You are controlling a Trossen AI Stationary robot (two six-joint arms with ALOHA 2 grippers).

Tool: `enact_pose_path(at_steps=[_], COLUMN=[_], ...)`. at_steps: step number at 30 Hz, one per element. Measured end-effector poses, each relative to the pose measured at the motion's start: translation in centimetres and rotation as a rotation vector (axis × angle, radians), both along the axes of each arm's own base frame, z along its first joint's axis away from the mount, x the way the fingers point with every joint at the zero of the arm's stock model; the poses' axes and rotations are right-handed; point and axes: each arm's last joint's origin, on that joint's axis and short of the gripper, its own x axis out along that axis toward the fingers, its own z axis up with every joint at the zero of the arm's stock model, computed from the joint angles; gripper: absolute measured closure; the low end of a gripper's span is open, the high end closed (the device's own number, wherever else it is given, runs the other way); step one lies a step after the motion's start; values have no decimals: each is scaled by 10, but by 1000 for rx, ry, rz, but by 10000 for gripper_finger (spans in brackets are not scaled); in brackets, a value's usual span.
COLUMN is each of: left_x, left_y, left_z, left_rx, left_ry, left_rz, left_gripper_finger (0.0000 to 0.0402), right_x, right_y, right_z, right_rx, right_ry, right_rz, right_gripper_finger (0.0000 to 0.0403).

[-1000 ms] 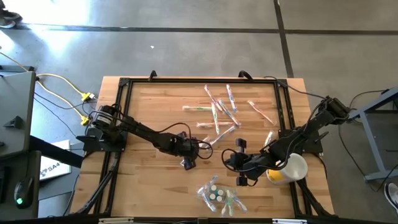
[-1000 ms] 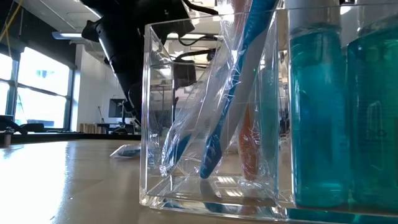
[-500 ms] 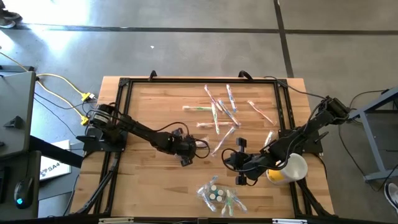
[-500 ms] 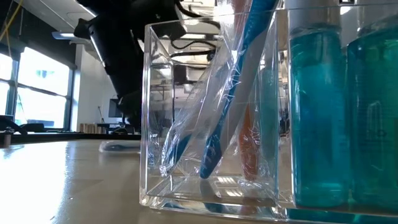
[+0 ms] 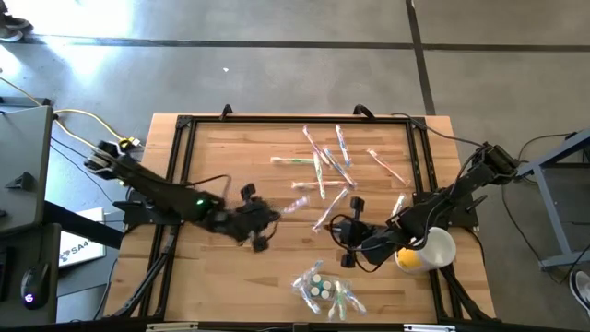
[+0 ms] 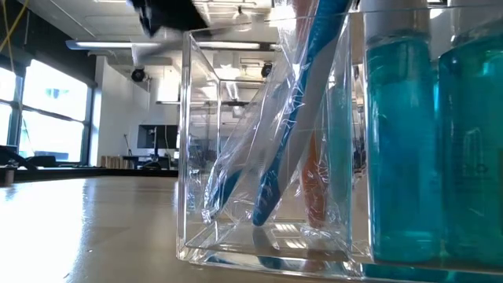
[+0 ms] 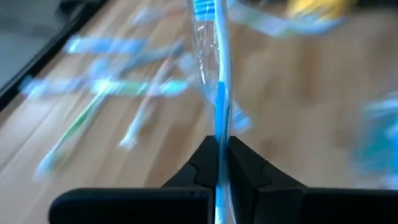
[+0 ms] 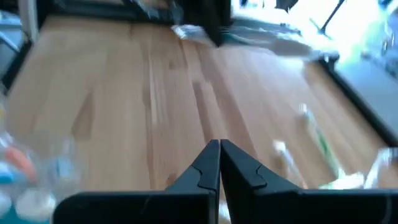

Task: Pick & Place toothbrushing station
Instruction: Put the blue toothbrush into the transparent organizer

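My left gripper (image 5: pixel 273 214) hangs left of the table's middle, shut on a blue toothbrush in a clear wrapper (image 5: pixel 295 205), which is also seen in the left wrist view (image 7: pixel 214 74). My right gripper (image 5: pixel 337 236) (image 8: pixel 219 152) is shut on nothing, over the wood near the right middle. A clear holder (image 6: pixel 267 157) (image 5: pixel 323 288) stands near the front edge, with wrapped toothbrushes leaning in it. Several more wrapped toothbrushes (image 5: pixel 327 161) lie flat at the far middle. My left gripper pinches the wrapped toothbrush near its handle end (image 7: pixel 217 146) between its two fingers. The fingers come from the table's left, and the brush runs on ahead of them in line with them. Its head end (image 7: pixel 200 9) points toward the table's right, and the brush is clear of the wood.
A white cup with something yellow in it (image 5: pixel 429 251) sits at the right edge beside my right arm. Teal bottles (image 6: pixel 428 141) stand next to the clear holder. A black frame (image 5: pixel 184 129) borders the wooden top. Bare wood lies at the near left.
My left gripper has shut on a wrapped toothbrush that lay on the table. It has then risen and drawn back toward the table's left edge, carrying the brush up off the wood. In the low view, the arm has risen to the top edge of the picture.
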Motion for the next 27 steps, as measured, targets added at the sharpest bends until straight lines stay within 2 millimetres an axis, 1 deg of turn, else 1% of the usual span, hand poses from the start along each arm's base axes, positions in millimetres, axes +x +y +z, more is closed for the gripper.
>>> enact_pose_path(at_steps=[2,5,8,11,13,15,19,24,27], left_x=[-9,-18,-22,-17,-16,-14,-10,-8,-1], left_y=[-14,-32,-46,-56,-63,-65,-69,-71,-70], left_z=[14,24,26,23,21,20,16,19,17], left_rx=[21,77,118,145,159,166,197,206,236], left_ry=[-79,-160,-193,-213,-222,-231,-224,-249,-258], left_rz=[-59,-102,-153,-192,-229,-240,-302,-372,-373], left_gripper_finger=[394,394,394,394,394,394,394,394,394], right_x=[4,9,12,13,13,13,13,13,13], right_y=[3,7,13,17,18,18,18,19,18], right_z=[6,18,27,32,34,34,33,32,34], right_rx=[-27,-59,-80,-79,-67,-66,-61,-56,-43], right_ry=[-52,-146,-218,-256,-274,-274,-264,-252,-271], right_rz=[39,119,235,350,379,383,385,399,393], right_gripper_finger=[399,399,398,397,392,380,332,248,206])
